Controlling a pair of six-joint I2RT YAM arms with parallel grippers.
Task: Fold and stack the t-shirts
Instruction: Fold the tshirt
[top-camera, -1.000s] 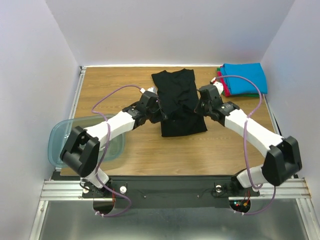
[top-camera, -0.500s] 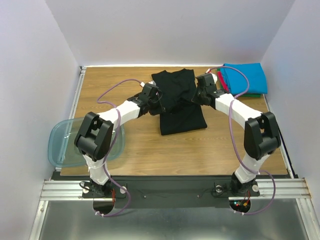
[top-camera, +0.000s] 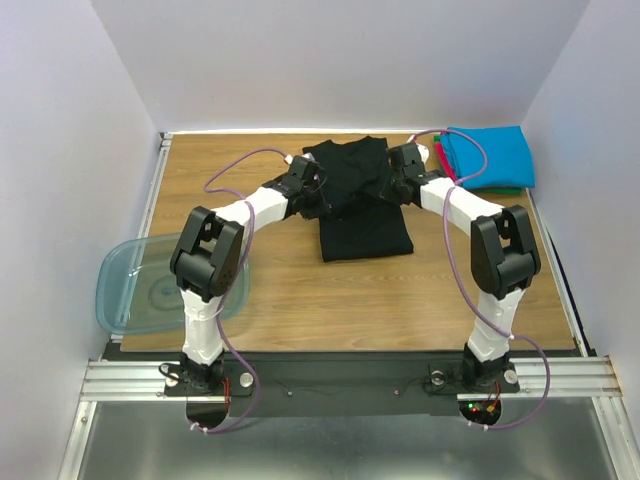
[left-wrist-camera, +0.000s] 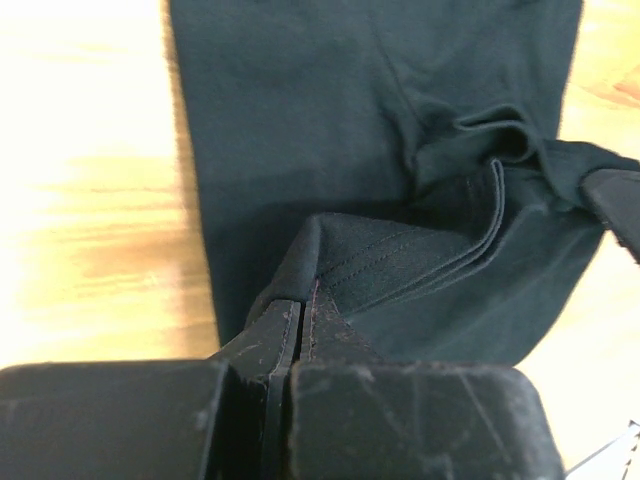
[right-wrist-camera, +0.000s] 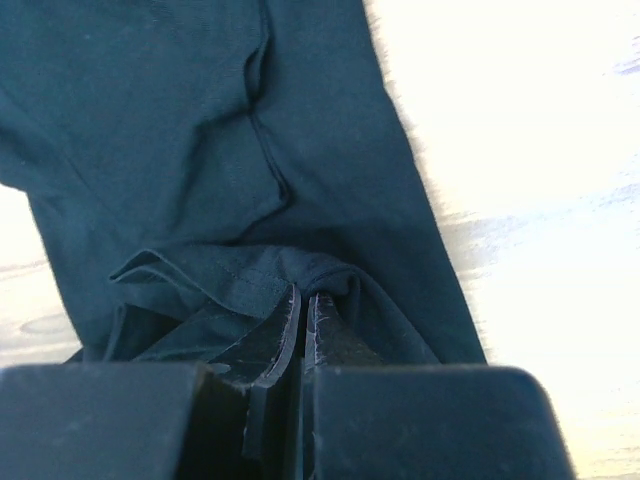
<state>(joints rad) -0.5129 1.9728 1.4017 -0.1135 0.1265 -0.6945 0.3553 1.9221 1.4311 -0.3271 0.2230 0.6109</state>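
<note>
Far left, the plastic tub (top-camera: 112, 290) hasn't budged, so nothing to report there. Left gripper (top-camera: 312, 194) is clamped tight on a stitched edge of the black t-shirt (top-camera: 365, 235). The wrist cam shows the jaws pressed together w/ cloth pinched between them, looks like the hem. Vs a sec ago both arms have swung out toward the far side of the table (top-camera: 300, 300) and dragged that pinched edge over the rest of the shirt. The shirt's footprint is now shorter front to back, and its near edge has crept away from the bases. It lies mid-table, a bit toward the far edge, partly doubled over. Right gripper (top-camera: 398, 183) is doing the same on the other side, fingers closed on a bunched seam, no gap visible. IMO that's the fold-in-half step mostly done. They prob just need to lay the edge down near the collar and let go w/o it springing back. Far right corner, the bright blue shirt (top-camera: 490, 155) sits folded on top of the red-pink one (top-camera: 445, 168) and the green one (top-camera: 505, 190), untouched, so that's where the black one prob ends up.
</note>
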